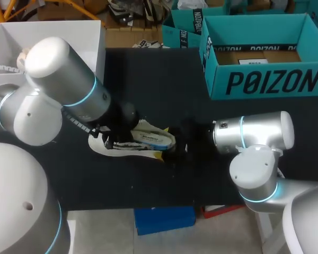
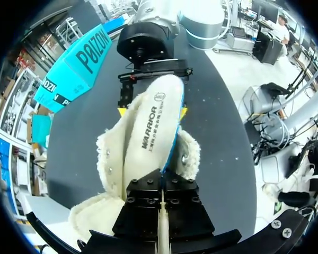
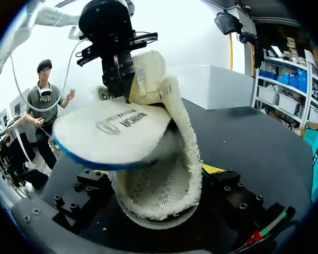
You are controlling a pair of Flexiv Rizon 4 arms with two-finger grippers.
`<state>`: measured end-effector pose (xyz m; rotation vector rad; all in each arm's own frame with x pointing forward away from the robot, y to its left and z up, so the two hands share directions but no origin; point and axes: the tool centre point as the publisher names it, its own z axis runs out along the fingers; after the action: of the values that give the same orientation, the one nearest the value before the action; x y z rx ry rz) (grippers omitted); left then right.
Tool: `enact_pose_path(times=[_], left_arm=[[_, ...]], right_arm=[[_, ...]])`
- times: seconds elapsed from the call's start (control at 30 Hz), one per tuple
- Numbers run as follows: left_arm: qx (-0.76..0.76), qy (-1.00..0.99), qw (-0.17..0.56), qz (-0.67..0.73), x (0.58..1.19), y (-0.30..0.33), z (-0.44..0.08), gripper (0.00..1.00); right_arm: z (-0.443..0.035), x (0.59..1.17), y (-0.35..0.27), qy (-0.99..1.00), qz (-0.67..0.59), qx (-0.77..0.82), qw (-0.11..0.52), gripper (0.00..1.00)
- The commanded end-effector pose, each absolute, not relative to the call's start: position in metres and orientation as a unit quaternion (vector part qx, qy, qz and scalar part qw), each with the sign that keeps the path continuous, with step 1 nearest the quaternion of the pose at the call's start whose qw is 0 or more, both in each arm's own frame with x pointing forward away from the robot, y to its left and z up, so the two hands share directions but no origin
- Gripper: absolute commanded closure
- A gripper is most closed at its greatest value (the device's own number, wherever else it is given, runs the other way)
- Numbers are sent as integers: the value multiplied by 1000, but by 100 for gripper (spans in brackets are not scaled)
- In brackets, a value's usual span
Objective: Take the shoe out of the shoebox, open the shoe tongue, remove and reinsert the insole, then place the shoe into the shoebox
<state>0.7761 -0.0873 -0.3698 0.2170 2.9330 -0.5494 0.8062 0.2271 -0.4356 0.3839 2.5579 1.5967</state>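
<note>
The left gripper (image 2: 161, 179) is pinched tight on one end of the insole (image 2: 153, 124). The insole is lifted up and mostly out of the fuzzy shoe (image 2: 188, 154), and the right gripper (image 3: 153, 172) squeezes the shoe from both sides at the far end. The shoe lies on the black table (image 1: 164, 79), well apart from the blue-green shoebox (image 1: 265, 82), so the taking-out part looks done. I think the insole part is halfway, though I cannot tell if the insole is going out or in, and putting the shoe in the box is left.
</note>
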Motion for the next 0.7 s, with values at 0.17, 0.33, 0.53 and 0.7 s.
enact_pose_path(times=[0.17,0.33,0.53,0.7], left_arm=[[75,976,79,-189,770,-82,-361,100],[73,977,76,-185,771,-84,-366,100],[60,980,71,-177,786,-94,-376,77],[81,979,91,-164,794,-112,-384,61]], right_arm=[[-452,813,233,838,527,127,53,100],[-452,813,233,838,527,127,53,100],[-452,813,233,838,527,127,53,100],[-452,813,233,838,527,127,53,100]])
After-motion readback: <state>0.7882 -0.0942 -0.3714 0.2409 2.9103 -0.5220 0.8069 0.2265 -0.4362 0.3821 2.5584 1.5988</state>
